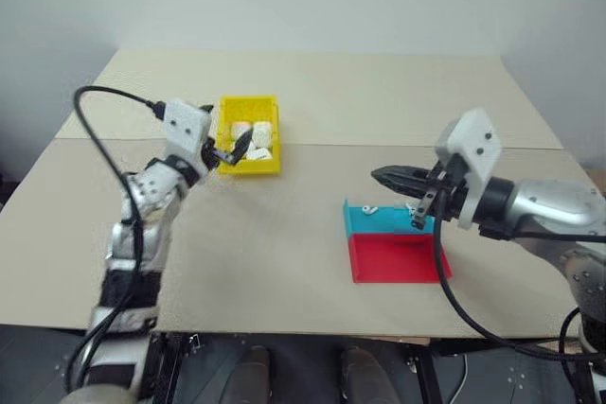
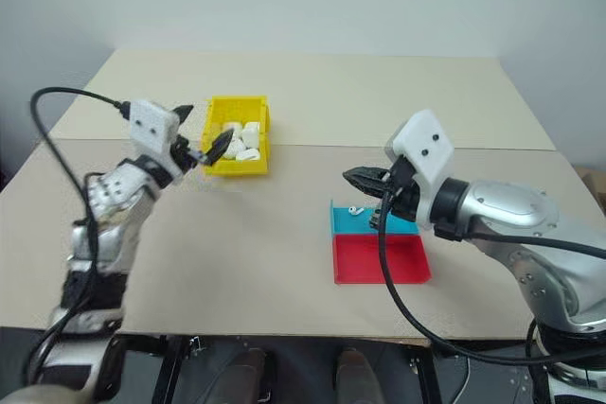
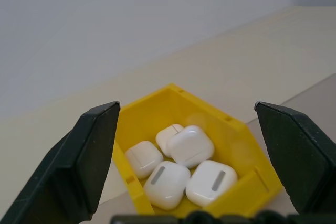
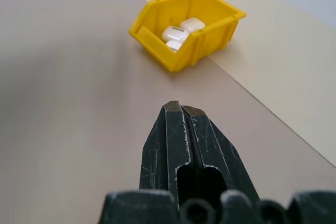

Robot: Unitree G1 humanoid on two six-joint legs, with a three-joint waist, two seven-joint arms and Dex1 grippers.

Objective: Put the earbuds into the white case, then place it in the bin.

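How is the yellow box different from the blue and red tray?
The yellow bin has raised walls; the blue-and-red tray is lower and flatter. The bin holds several white cases; the tray holds tiny white earbuds. The bin sits near the left gripper, the tray by the right gripper. Both rest on the table.

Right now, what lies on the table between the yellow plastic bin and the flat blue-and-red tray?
Nothing: the beige tabletop is bare between the yellow plastic bin and the flat blue-and-red tray, as the left eye view shows.
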